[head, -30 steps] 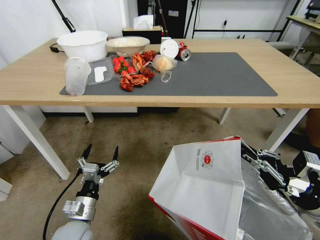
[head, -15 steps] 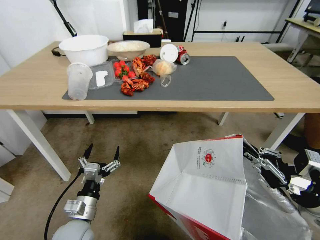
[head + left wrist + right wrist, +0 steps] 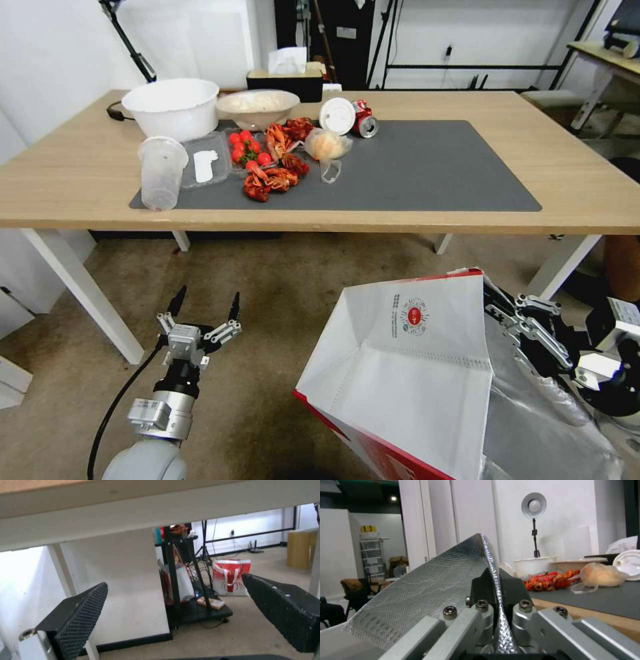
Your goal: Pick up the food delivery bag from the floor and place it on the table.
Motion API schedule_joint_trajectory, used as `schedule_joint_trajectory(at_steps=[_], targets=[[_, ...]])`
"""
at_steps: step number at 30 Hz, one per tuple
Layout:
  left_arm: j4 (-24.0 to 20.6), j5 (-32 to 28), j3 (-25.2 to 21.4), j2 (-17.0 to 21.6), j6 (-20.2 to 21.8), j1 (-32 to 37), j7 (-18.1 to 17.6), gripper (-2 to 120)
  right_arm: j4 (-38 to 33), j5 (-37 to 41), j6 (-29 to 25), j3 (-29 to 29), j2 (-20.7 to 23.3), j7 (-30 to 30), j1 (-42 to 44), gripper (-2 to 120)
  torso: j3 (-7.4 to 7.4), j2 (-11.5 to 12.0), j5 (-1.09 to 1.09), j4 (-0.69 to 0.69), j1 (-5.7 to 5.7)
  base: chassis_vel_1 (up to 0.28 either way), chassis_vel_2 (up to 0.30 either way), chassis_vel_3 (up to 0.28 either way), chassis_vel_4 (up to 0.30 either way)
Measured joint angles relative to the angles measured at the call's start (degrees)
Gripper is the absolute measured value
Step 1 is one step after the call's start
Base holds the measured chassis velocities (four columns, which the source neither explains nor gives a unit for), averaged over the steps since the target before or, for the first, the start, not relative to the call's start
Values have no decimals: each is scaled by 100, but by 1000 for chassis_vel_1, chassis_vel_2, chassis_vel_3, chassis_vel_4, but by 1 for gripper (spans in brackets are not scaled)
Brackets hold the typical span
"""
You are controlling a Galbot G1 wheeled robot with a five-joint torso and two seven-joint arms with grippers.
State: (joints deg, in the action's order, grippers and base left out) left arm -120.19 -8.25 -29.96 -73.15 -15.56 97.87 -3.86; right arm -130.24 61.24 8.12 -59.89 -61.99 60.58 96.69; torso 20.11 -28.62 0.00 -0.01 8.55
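Note:
The food delivery bag [image 3: 413, 373], white with a red side and a small round red logo, stands open at the lower right of the head view, over the floor [image 3: 280, 287]; its bottom is out of view. My right gripper [image 3: 499, 308] is shut on its foil-lined rim. In the right wrist view the foil wall [image 3: 430, 587] is pinched between the fingers [image 3: 512, 590], about level with the table top [image 3: 586, 615]. My left gripper [image 3: 204, 308] hangs open above the floor at the lower left, holding nothing. The table [image 3: 587, 173] with its dark grey mat [image 3: 433, 167] lies ahead.
On the mat's left half sit a white bowl [image 3: 171, 107], a clear cup [image 3: 161, 172], tomatoes [image 3: 245, 145], crayfish [image 3: 270, 177], a small clear bag [image 3: 327, 145] and a can [image 3: 365, 123]. White table legs [image 3: 83, 293] stand left and right. Another red-and-white bag [image 3: 231, 580] stands far off.
The table sits lower in the head view than before, so the camera has moved. The bag and both grippers keep their places in the view; the right grip is unchanged.

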Motion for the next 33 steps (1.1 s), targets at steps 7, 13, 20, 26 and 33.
schedule_joint_trajectory(at_steps=[7, 13, 20, 26, 33], targets=[[-19, -21, -18, -8, 0, 6, -9, 100, -67, 2, 3, -33, -32, 2, 56, 0, 97, -153, 0, 0, 56, 0, 0, 0, 0], [-19, -58, -65, -7, -2, 14, -25, 100, -105, -5, -3, -38, -87, 28, 98, 0, 192, -313, 0, 1, 121, 0, 0, 0, 0], [-26, -79, -108, -7, -11, 36, -38, 100, -107, -26, -7, -26, -119, 39, 106, 0, 296, -479, 0, 0, 182, 0, 0, 0, 0], [-55, -98, -161, -4, -17, 58, -41, 100, -107, -27, -15, -27, -130, 44, 101, 0, 374, -603, 0, 0, 227, 0, 0, 0, 0], [-71, -105, -178, 8, -55, 109, -45, 100, -90, -30, -46, -28, -174, 97, 125, 0, 469, -761, 0, 0, 292, 0, 0, 0, 0]])
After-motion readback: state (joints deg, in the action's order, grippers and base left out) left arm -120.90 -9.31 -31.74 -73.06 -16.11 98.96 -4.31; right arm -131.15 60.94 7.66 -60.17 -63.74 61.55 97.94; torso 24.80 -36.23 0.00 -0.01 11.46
